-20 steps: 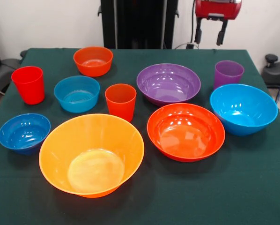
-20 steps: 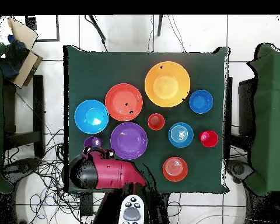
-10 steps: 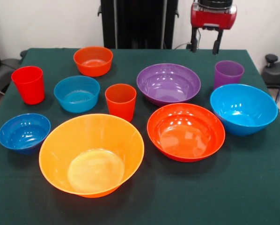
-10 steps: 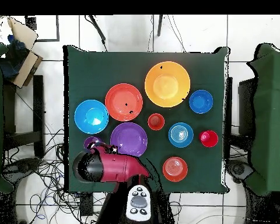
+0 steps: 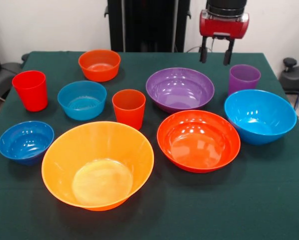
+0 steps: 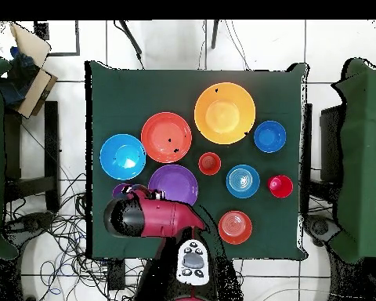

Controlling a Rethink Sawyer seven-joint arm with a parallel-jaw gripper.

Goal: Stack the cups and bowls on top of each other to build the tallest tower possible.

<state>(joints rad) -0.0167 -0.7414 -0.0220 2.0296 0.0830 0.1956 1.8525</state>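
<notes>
While nothing is stacked yet, all ten pieces sit apart on the green surface. Nearest: big yellow-orange bowl, dark blue bowl at its left, red-orange bowl at its right. Next row: red cup, small light blue bowl, orange-red cup, large light blue bowl. Farther: purple bowl, purple cup, small orange bowl. End effector hangs empty, fingers spread wide, above the far edge between purple bowl and purple cup, touching neither.

a robotics lab: green-clothed table, loose floor cables, tiled floor.
</notes>
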